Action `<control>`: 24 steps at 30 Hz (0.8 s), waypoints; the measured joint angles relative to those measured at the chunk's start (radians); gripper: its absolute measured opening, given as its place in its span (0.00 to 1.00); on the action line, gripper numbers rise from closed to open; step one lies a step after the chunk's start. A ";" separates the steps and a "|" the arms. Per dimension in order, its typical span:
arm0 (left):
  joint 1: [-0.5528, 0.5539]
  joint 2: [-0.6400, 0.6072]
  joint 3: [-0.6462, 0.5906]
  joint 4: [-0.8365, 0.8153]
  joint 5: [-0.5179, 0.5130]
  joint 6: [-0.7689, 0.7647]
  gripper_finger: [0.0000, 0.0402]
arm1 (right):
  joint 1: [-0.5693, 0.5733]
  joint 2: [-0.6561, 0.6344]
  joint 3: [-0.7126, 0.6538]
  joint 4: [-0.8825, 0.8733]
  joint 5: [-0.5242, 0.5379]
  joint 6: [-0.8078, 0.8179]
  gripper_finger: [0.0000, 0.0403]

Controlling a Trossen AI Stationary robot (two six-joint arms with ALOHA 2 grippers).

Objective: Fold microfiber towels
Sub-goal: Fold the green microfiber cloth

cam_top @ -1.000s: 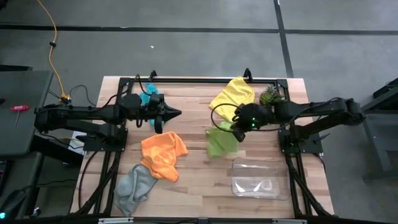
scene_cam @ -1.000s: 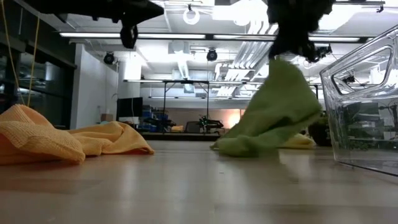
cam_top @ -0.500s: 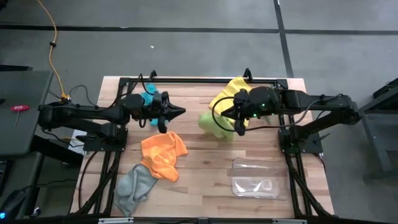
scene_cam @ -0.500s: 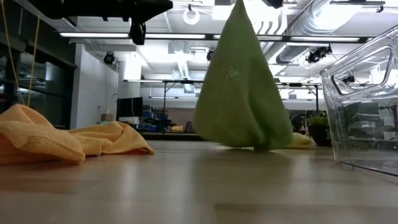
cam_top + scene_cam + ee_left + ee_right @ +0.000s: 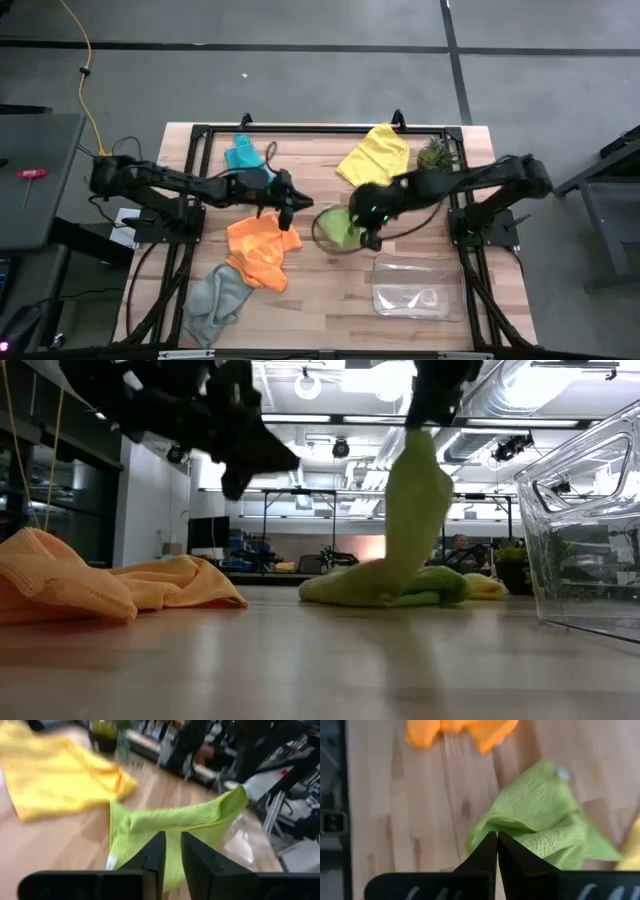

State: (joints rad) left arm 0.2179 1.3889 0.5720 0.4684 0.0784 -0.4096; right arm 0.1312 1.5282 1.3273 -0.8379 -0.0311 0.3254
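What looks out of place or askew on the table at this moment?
Nothing is spilled or damaged. The lime green towel hangs half-lifted from the right gripper, its lower end heaped on the table. The orange towel and grey towel lie crumpled, unfolded.

No readable text or labels.

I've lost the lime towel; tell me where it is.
In the high view the lime towel is mid-table, pinched by the right claw, between the orange towel and the tray.
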 joint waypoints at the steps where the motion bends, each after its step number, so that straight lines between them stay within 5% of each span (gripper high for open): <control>1: -0.005 0.023 0.000 0.001 0.000 -0.006 0.16 | 0.013 0.029 0.000 0.000 0.000 0.007 0.00; 9: -0.022 0.195 0.035 0.051 0.050 -0.048 0.30 | 0.052 0.170 -0.001 -0.001 0.000 0.007 0.00; 17: 0.009 0.378 0.263 -0.064 0.064 0.023 0.44 | 0.040 0.156 -0.001 -0.002 0.000 0.007 0.00; 24: 0.029 0.531 0.412 -0.173 0.087 0.096 0.37 | 0.039 0.145 -0.001 0.004 0.006 0.016 0.00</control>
State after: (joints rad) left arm 0.2466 1.9200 0.9839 0.2954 0.1653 -0.3135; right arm 0.1703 1.6733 1.3266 -0.8335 -0.0250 0.3412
